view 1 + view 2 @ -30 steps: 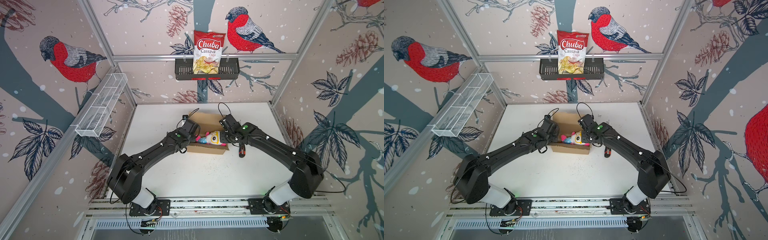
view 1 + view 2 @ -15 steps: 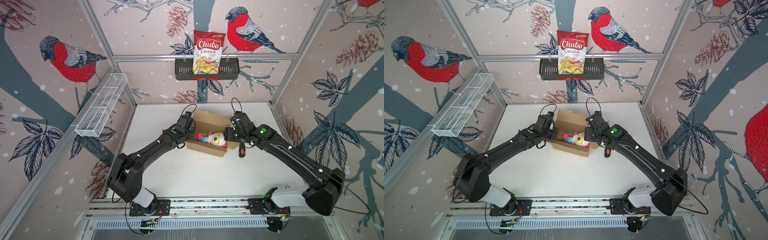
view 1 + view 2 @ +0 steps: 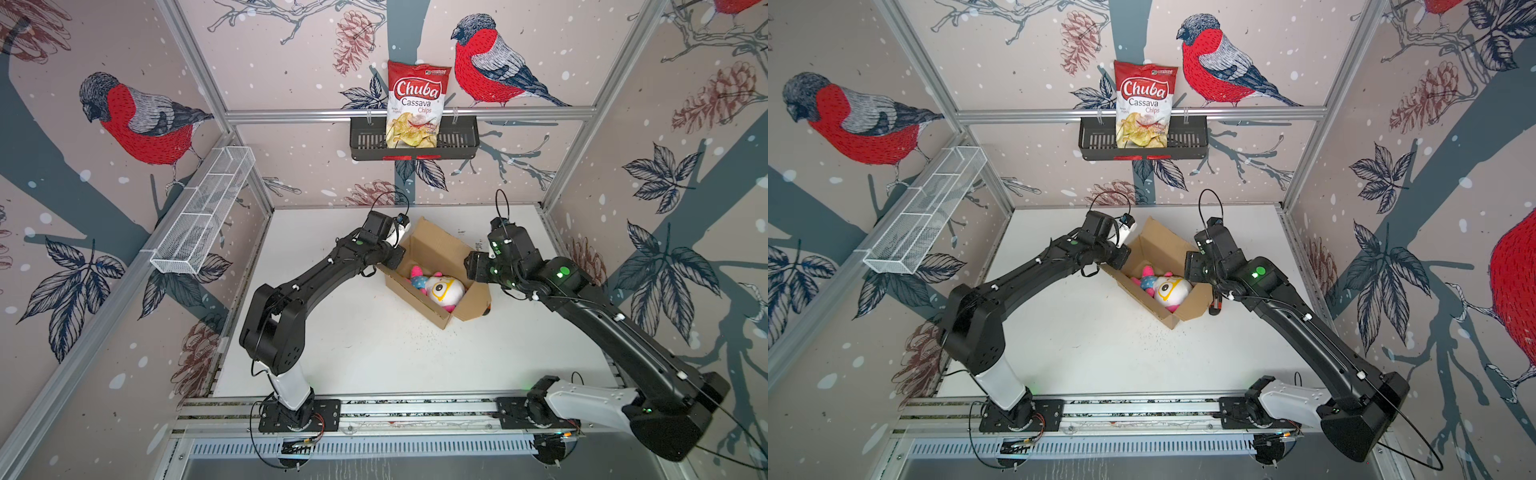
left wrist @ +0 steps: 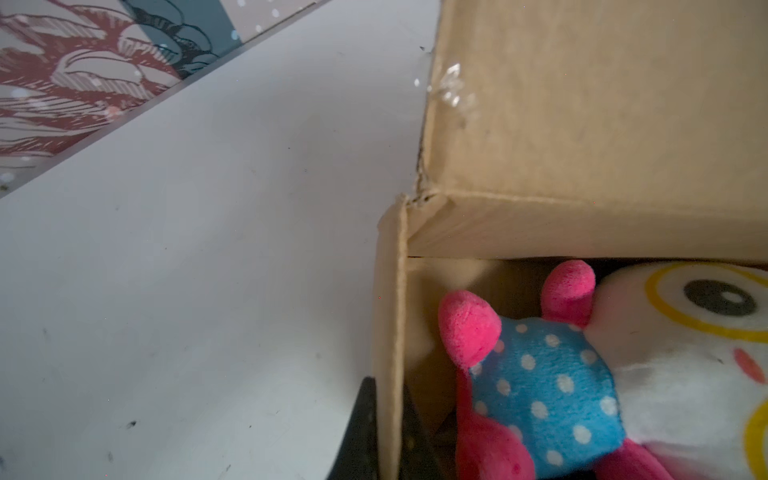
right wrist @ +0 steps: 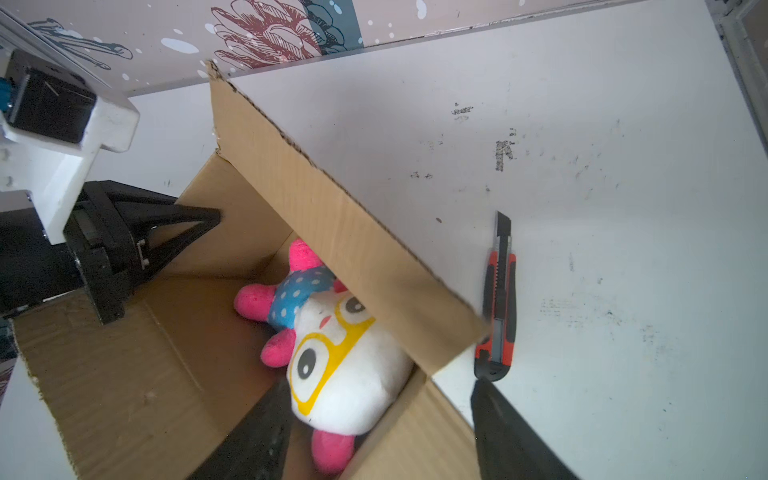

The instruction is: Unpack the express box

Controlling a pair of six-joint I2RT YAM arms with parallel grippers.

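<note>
While the plain brown corrugated cardboard box [image 3: 434, 249] sits mid-frame on the white surface [image 3: 353, 353], my left hand [image 5: 210, 218] clamps its end wall and my right hand [image 5: 380, 386] stands wide apart, gripping nothing.

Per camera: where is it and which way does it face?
Both top views: high in front, looking down toward the back wall; left arm, right arm, express box.
Left wrist: on the left gripper, clamped on the box's end wall; only its tips show.
Right wrist: over the open right gripper, facing into the box; left arm shows.
All four share the plush toy.
</note>
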